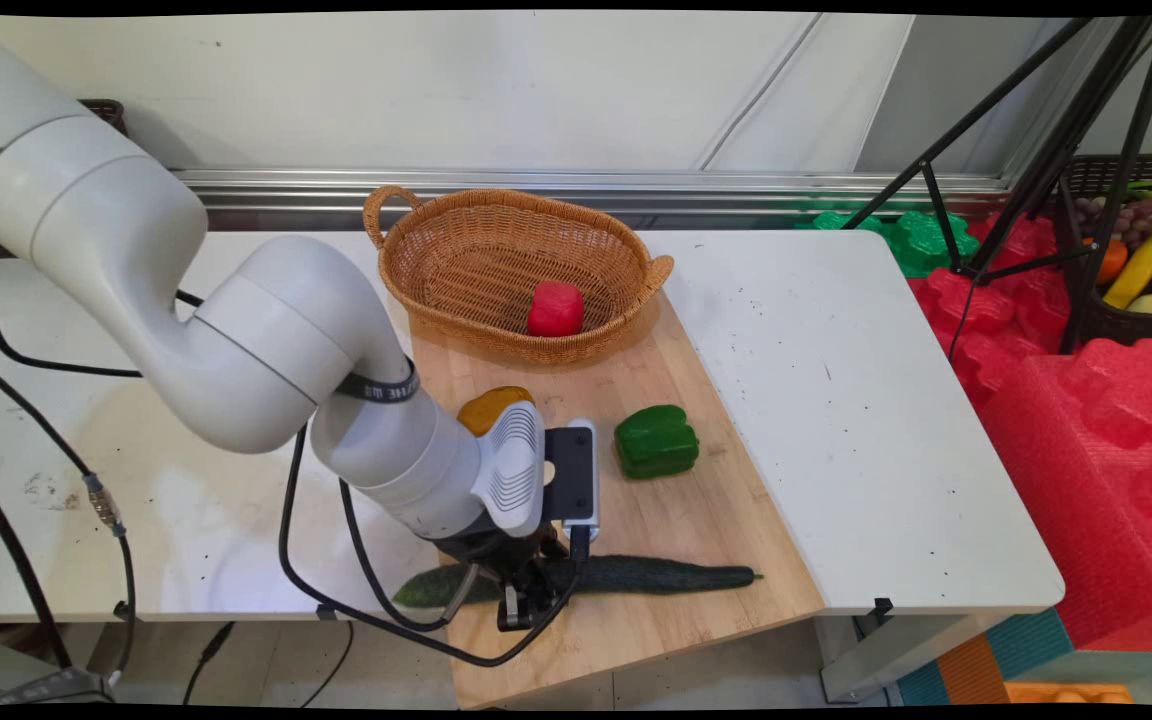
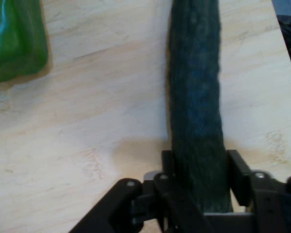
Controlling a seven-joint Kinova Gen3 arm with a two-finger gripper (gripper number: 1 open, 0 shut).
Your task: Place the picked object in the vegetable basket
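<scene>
Pincer: the black two-finger gripper (image 2: 198, 177) is clamped across the long dark green cucumber (image 1: 636, 576), low centre of the main view, on the pale wooden board (image 1: 676, 520).
Handling: probably firm, light, smooth-skinned; held off-centre, so the long end may droop.
Beside: green bell pepper (image 1: 656, 441), centre.
Hidden: orange thing (image 1: 488, 405) mostly behind the arm; red item (image 1: 555, 308) in the wicker basket (image 1: 416, 262) is unidentifiable.

The white table (image 1: 836, 420) is carrying a wooden board (image 1: 656, 500), which is reaching from twelve o'clock, by the wall, to six o'clock, overhanging the near edge.
</scene>
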